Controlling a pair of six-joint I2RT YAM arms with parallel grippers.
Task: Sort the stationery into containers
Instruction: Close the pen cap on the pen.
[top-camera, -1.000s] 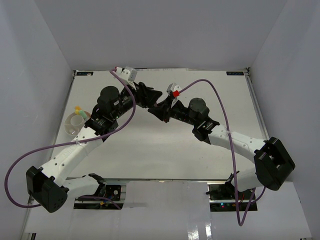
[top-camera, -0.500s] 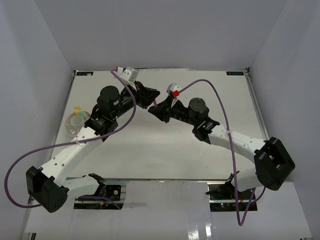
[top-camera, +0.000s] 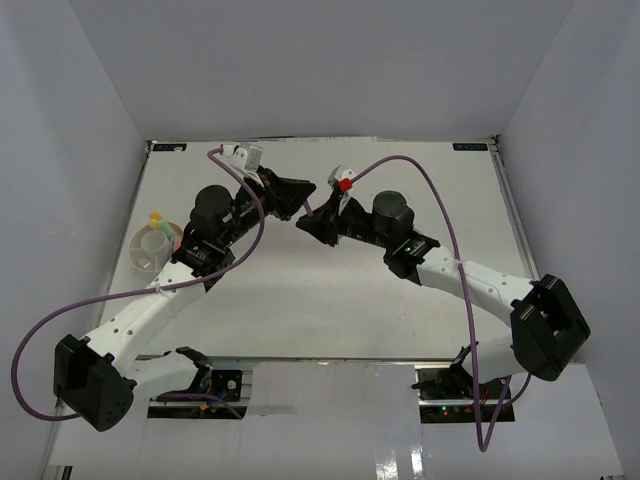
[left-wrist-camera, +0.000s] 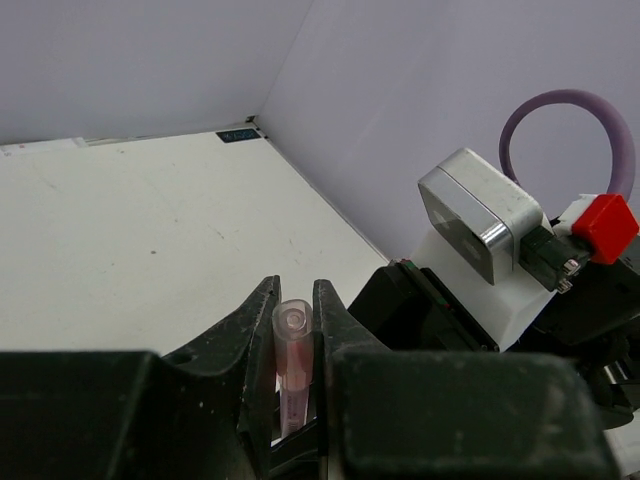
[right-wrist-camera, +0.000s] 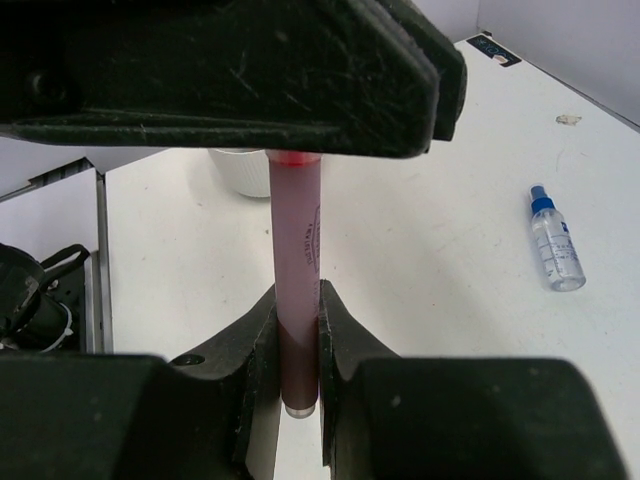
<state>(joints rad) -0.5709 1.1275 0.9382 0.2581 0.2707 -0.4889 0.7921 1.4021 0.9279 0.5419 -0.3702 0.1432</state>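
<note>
The left gripper is clamped on one end of a red pen. The right gripper is clamped on the pen's other end, so the pen bridges the two. It is held in the air, well to the right of the dish.

This looks like a handover. The left arm sits nearer the dish, so the pen is probably passing to it.

The next move calls for the right gripper to let go and draw back along the pen's length without tugging it out of line. The left arm would then carry the pen across to the dish and lower it into a compartment. It holds the pen only near the end, so the pen may tilt once the right gripper lets go.

A bottle lies on the table, outside the dish, not yet sorted.
</note>
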